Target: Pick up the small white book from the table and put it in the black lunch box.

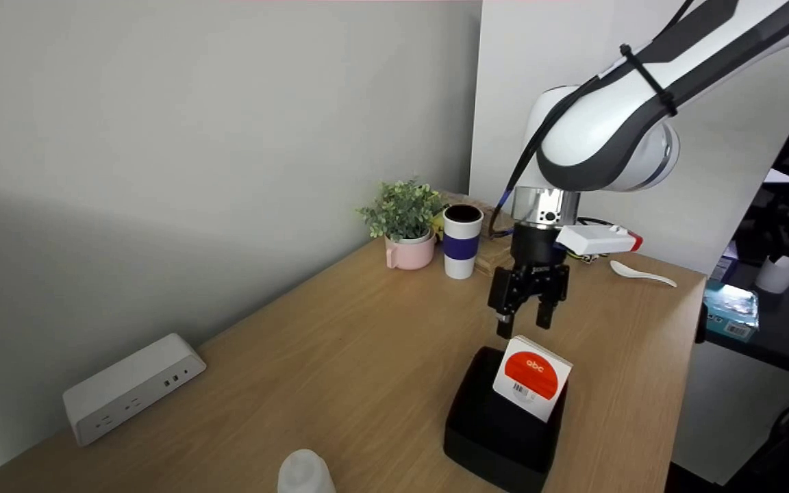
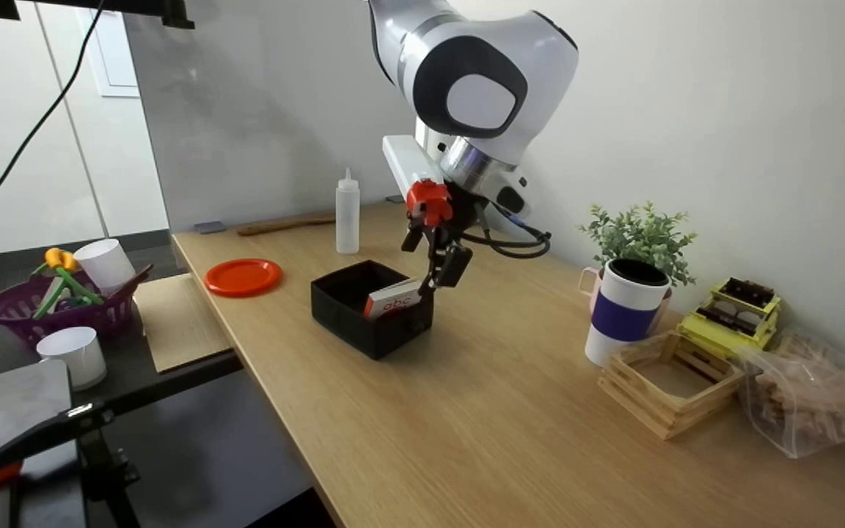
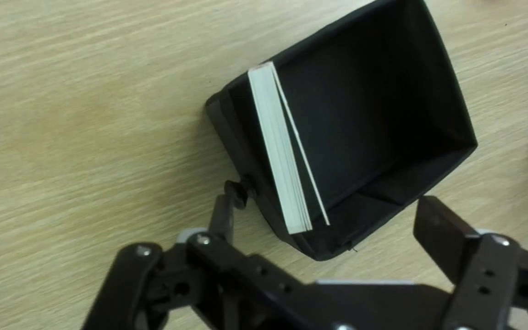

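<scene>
The small white book (image 1: pixel 533 376) leans tilted inside the black lunch box (image 1: pixel 494 441), its upper part rising above the rim. Its orange-red mark faces out in an exterior view. From the wrist, I see the page edge of the book (image 3: pixel 277 151) beside one wall of the lunch box (image 3: pixel 360 110), with a cover or leaf slightly apart. My gripper (image 1: pixel 524 323) hangs just above and behind the box, fingers spread and nothing between them. In the wrist view, the left finger (image 3: pixel 222 217) is near a small black knob on the box's outer side; whether they touch I cannot tell.
A translucent squeeze bottle (image 2: pixel 348 216) and a red plate (image 2: pixel 243 277) stand near the box. Farther off are a purple-banded cup (image 2: pixel 624 312), a potted plant (image 1: pixel 405 212), a wooden crate (image 2: pixel 668 418), a white spoon (image 1: pixel 641 274) and a white power strip (image 1: pixel 134 387).
</scene>
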Motion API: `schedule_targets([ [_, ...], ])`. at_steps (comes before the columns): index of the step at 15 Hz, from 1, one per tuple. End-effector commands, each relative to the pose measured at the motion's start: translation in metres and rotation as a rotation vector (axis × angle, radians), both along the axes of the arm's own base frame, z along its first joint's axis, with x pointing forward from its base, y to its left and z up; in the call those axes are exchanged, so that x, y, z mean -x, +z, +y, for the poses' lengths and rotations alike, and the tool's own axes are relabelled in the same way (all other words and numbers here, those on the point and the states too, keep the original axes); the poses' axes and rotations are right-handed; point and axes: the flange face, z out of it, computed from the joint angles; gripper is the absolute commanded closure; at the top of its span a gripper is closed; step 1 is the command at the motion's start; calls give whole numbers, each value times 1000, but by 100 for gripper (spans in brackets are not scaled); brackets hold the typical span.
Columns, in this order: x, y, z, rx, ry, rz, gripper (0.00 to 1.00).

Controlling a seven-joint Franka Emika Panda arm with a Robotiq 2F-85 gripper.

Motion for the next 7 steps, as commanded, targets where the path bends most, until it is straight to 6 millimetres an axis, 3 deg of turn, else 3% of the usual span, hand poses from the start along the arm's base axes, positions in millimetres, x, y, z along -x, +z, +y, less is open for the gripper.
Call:
schedule_targets([
  [1,3,4,0,4,-5,-2,0],
  [7,9,6,0,8,-9,-2,0],
])
